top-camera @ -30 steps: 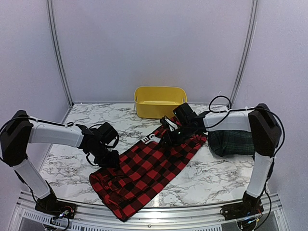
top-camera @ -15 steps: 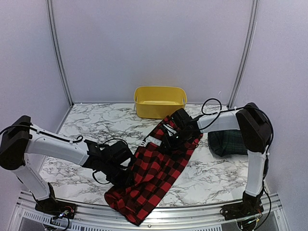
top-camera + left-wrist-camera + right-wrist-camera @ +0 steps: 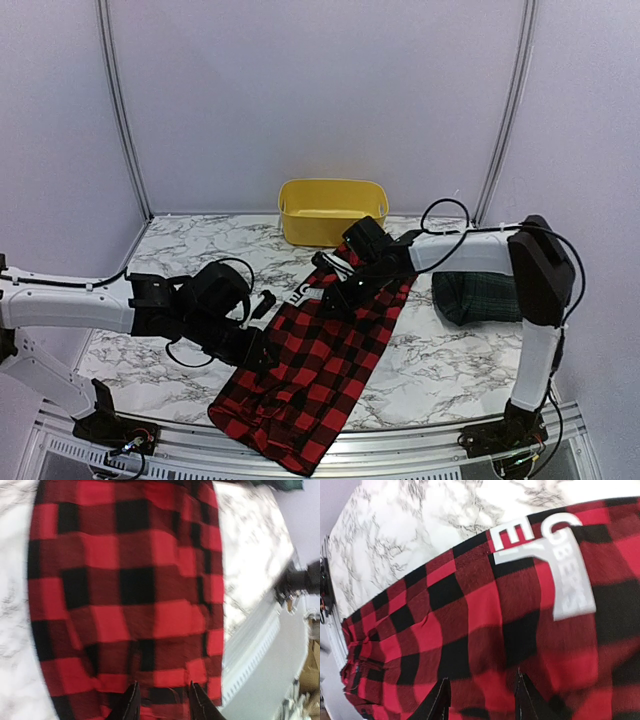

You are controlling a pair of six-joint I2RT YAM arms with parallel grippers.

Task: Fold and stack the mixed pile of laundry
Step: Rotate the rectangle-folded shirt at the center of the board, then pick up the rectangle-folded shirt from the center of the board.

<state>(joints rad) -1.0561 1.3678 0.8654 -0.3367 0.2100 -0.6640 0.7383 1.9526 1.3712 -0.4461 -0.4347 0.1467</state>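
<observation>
The red-and-black checked garment (image 3: 320, 370) lies spread from the table's middle to the front edge, its white label (image 3: 308, 290) at the far end. My left gripper (image 3: 262, 348) is low over its left side. In the left wrist view the jaws (image 3: 162, 702) stand apart over flat checked cloth (image 3: 130, 580). My right gripper (image 3: 335, 295) is at the garment's far end by the label. In the right wrist view the jaws (image 3: 482, 695) stand apart over the cloth (image 3: 470, 620), just short of the label (image 3: 555, 570). The folded dark tartan garment (image 3: 480, 297) lies at the right. The navy garment is out of view.
A yellow plastic tub (image 3: 332, 210) stands at the back middle of the marble table (image 3: 170, 270). The metal front rail (image 3: 400, 445) runs right by the garment's near end and also shows in the left wrist view (image 3: 260, 645).
My left arm swept right and forward over the garment, which went from wide to narrow, then spread a little at the near end. My right gripper and the label shifted slightly left.
</observation>
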